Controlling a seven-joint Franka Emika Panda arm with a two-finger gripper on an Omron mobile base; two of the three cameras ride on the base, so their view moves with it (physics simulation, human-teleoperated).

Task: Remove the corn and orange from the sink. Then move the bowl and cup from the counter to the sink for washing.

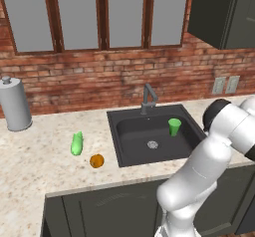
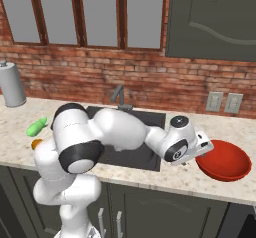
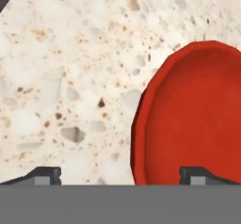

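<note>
so the hand [image 3: 120,175] is hanging over the speckled counter [image 3: 61,77] to the right of the sink [image 1: 149,134], with its jaws spread wide and nothing held between them. in the hand view the red bowl [image 3: 193,119] sits right at the tips: its near rim runs up between the two fingertips [image 3: 44,175], so one tip is over bare counter and the other is over the inside of the bowl. looks like the hand straddles the rim, but i can't tell if anything is actually touching. in the right base view the bowl [image 2: 225,161] is upright on the counter, mouth up, just past the hand [image 2: 192,159] on its far right side.

the green cup [image 1: 174,126] is standing upright in the sink, rim up, toward the back right part of the basin, a bit beyond the silver drain [image 1: 152,144] and right of the faucet [image 1: 148,99].

the corn [image 1: 76,143] is out on the counter left of the sink, lying flat. its long axis runs roughly front to back in the left base view, leaning a little so the far tip tilts right. the orange [image 1: 96,161] is just beside it, nearer the front edge and slightly to the right, not touching it.

both are well apart from the hand, on the other side of the sink. a grey cylinder canister [image 1: 15,104] stands at the back left by the brick wall [image 1: 99,81].
</note>
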